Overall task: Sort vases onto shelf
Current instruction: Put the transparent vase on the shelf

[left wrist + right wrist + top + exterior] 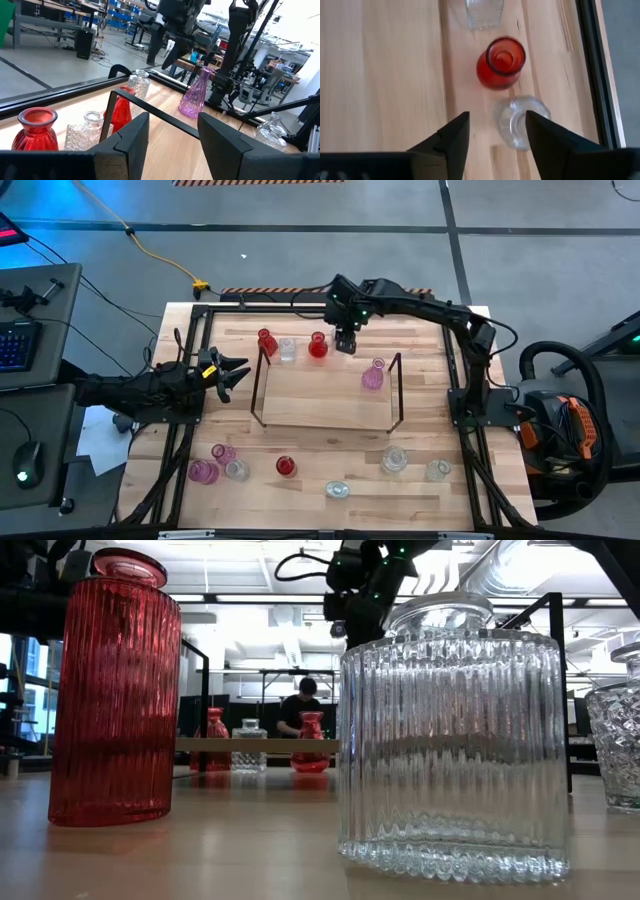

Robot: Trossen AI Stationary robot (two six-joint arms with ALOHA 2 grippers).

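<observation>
The right gripper (346,345) is hanging at the far side of the shelf (325,412), its fingers standing apart with nothing between them. Just beside it, a round red vase (318,346) is standing on the table; a clear vase (517,121) is sitting below its fingertips in the right wrist view. A pink vase (373,375) is standing near. The left gripper (232,373) is waiting off the shelf's left end, its fingers (227,145) partly open and empty.
</observation>
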